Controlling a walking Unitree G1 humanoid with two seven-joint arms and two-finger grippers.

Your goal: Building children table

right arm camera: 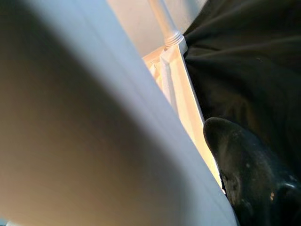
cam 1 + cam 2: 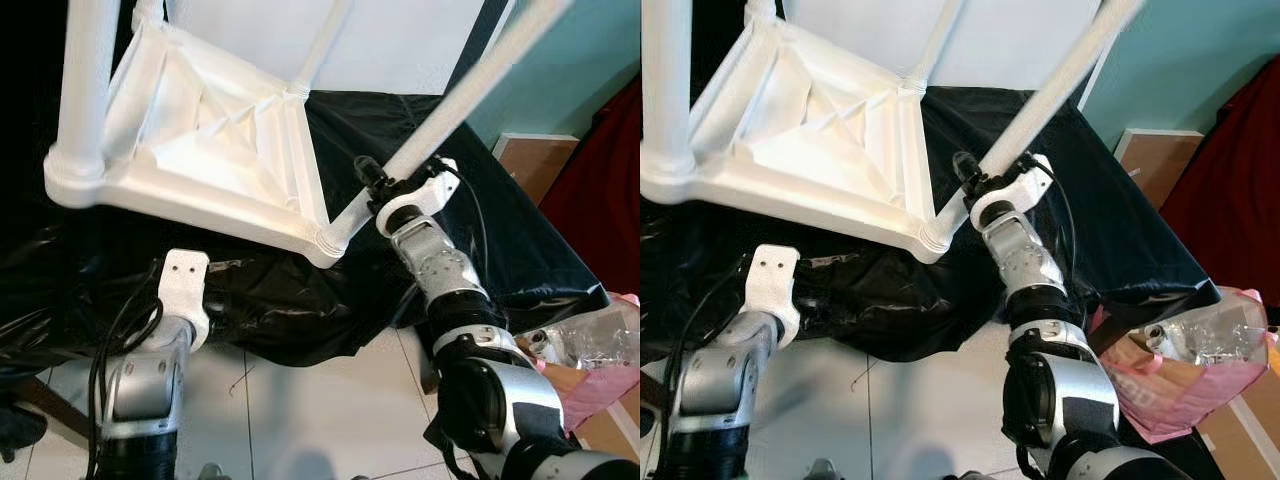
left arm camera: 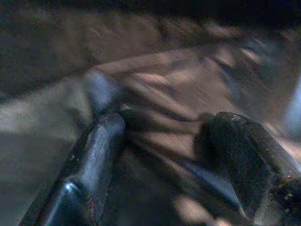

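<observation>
A white plastic children's table (image 2: 210, 130) lies upside down and tilted on a surface draped in black cloth (image 2: 500, 230), its ribbed underside towards me. Four white legs rise from its corners. My right gripper (image 2: 372, 186) is shut on the front right leg (image 2: 470, 90), just above the corner socket (image 2: 335, 238). In the right wrist view that leg (image 1: 94, 117) runs close past one black finger (image 1: 244, 160). My left arm (image 2: 185, 285) is in front of the table's near edge. In the left wrist view the left gripper (image 3: 169, 155) stands open over dark, blurred cloth.
White floor tiles (image 2: 300, 410) lie in front of the draped surface. A pink bag with clear plastic (image 2: 590, 350) sits on the floor at the right. Beyond it stand a cardboard box (image 2: 535, 160), red fabric (image 2: 600, 170) and a teal wall (image 2: 580, 60).
</observation>
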